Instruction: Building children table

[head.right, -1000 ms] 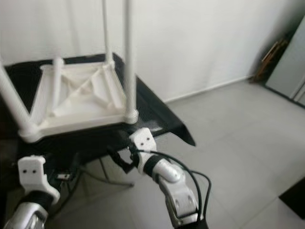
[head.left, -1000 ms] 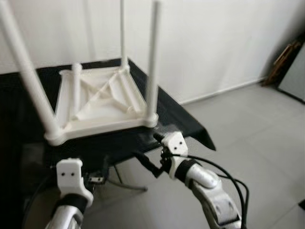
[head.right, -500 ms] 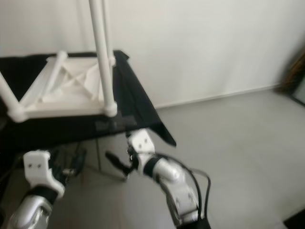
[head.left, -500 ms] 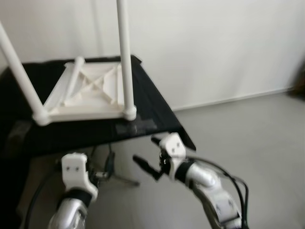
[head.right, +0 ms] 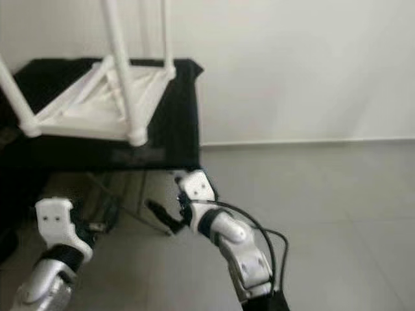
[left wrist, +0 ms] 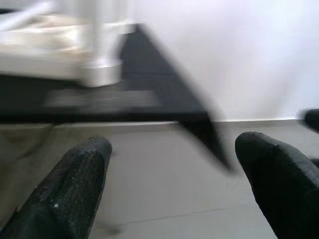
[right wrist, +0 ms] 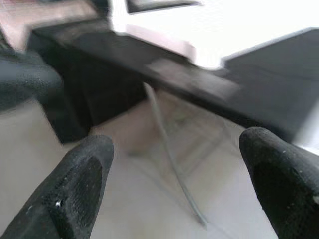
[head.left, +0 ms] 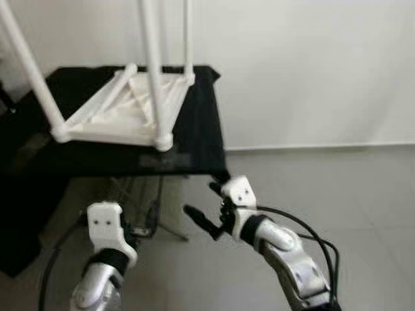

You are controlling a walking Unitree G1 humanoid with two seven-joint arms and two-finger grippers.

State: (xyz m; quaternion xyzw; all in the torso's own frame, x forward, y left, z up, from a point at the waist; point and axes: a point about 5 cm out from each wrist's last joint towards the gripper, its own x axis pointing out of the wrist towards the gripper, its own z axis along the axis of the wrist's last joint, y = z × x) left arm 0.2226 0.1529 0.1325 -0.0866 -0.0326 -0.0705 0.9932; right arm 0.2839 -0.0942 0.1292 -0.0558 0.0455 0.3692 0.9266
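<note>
Left to right. Black cloth-covered work table (head.left: 194, 139) sits against the white wall (head.left: 311, 65), upper left of the head views. On it: the white plastic children's table (head.left: 120, 116), upside down, its flat top on the cloth and three of its round white legs (head.left: 151, 71) pointing straight up, the fourth lying loose across the underside. The near corner leg socket stands close to the cloth's front edge.

Left gripper (left wrist: 172, 184): arm bent at the elbow, held in front of the work table's front edge, white wrist block up. In the left wrist view both black fingers (left wrist: 75, 186) are spread wide with nothing between them, aimed at the cloth's overhanging corner and the grey tiled floor (head.left: 363, 194). Not touching anything.

Right gripper (head.left: 202, 217): silver forearm comes up from the lower right, elbow bent, wrist turned inward so the fingers point toward the robot's left, at the space under the work table. A black cable (head.left: 305, 227) loops along the forearm. In the right wrist view its fingers (right wrist: 79, 186) are also spread apart, empty, with a thin metal stand leg (right wrist: 167, 154) and the floor beyond. Well apart from the children's table.
</note>
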